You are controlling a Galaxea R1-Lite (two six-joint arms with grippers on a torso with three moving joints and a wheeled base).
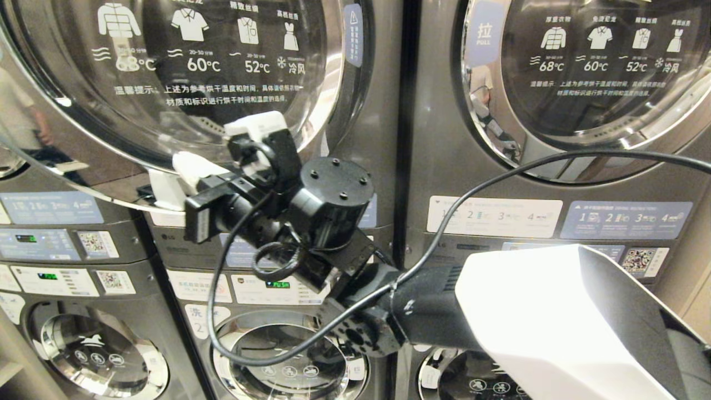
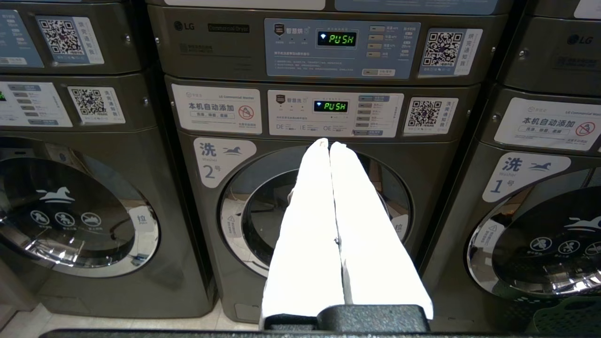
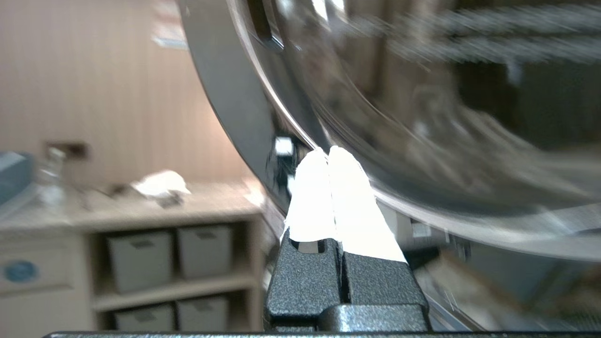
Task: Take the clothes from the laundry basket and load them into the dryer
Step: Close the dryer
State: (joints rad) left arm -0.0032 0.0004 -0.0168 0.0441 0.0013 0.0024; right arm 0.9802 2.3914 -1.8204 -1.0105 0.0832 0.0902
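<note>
Your right end effector [image 1: 186, 175] is raised at about ten o'clock in the head view, its white fingers [image 3: 328, 197] pressed together and holding nothing, their tips just beside the chrome rim of the upper dryer door [image 1: 183, 72]. Whether they touch the rim, you cannot tell. The white forearm [image 1: 555, 322] enters from four o'clock, with a black cable [image 1: 444, 216] looping across it. Your left end effector [image 2: 330, 145] is also closed and empty, pointing at the round door of washer number 2 [image 2: 319, 206], well apart from it. Above that washer door two green displays [image 2: 330, 106] read PUSH. At five o'clock in the left wrist view a corner of the dark green laundry basket [image 2: 563, 314] shows on the floor; no clothes can be seen. Farther off, beyond the dryer door, a wooden shelf [image 3: 178, 253] holds grey bins.
</note>
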